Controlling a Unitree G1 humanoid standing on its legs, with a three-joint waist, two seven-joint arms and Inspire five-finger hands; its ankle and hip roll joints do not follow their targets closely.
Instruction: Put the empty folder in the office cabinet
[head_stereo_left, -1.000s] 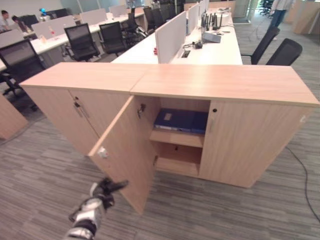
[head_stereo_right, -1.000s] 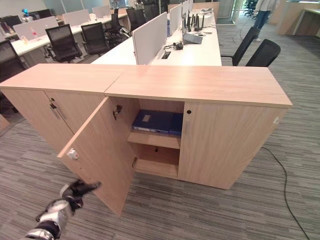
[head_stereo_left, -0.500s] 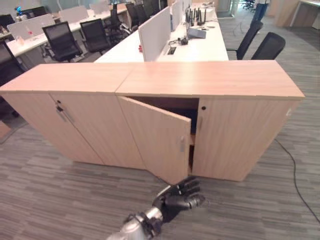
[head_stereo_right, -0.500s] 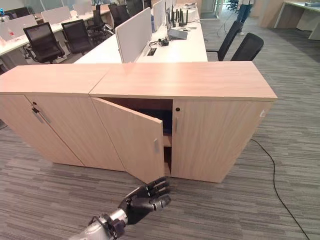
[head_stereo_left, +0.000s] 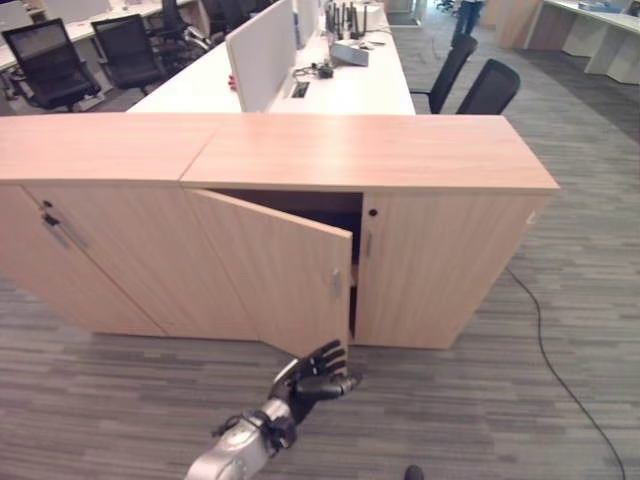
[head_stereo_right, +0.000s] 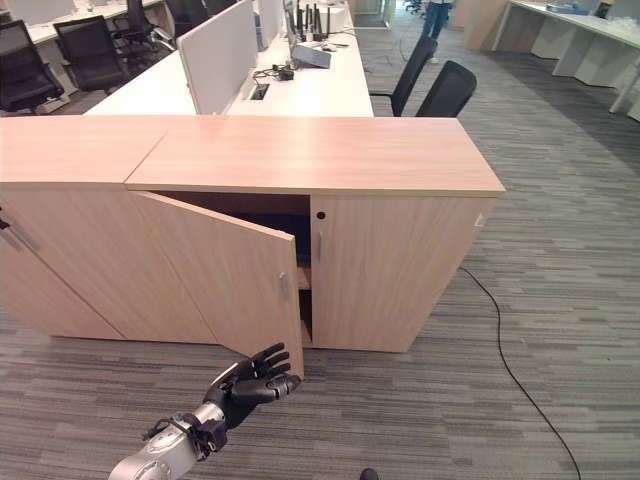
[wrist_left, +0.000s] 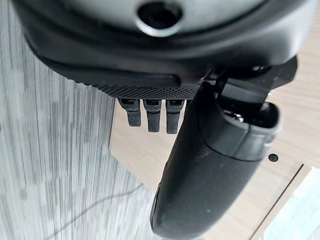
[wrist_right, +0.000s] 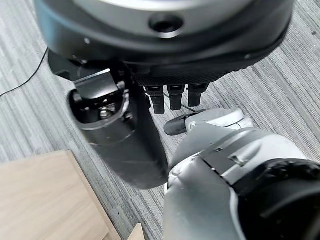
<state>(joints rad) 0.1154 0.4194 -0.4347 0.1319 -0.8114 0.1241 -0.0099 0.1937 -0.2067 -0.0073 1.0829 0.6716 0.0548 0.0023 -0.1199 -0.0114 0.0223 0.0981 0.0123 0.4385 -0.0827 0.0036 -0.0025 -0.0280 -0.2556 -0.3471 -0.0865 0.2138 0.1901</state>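
We are seeing left hand (head_stereo_left: 312, 377) hovering, fingers spread, gripping nothing, just beside cabinet door (head_stereo_left: 280, 270) lower edge. Door standing half-ajar. Blue folder (head_stereo_right: 290, 222) lying inside cabinet (head_stereo_left: 440, 240), well apart from fingers (head_stereo_right: 268, 357).

Right hand (wrist_right: 125, 130) hanging over carpet (wrist_right: 30, 115), fingers relaxed, empty.

Cabinet (head_stereo_left: 430, 260): light wood grain. Cabinet door (head_stereo_left: 275, 265): same light wood, with a silver handle (head_stereo_left: 337, 284). Floor carpet (head_stereo_left: 500, 400): grey with fine darker stripes. Left hand (head_stereo_left: 312, 377): black. Folder (head_stereo_right: 290, 222) inside: dark blue. Office chairs (head_stereo_left: 487, 87): black.
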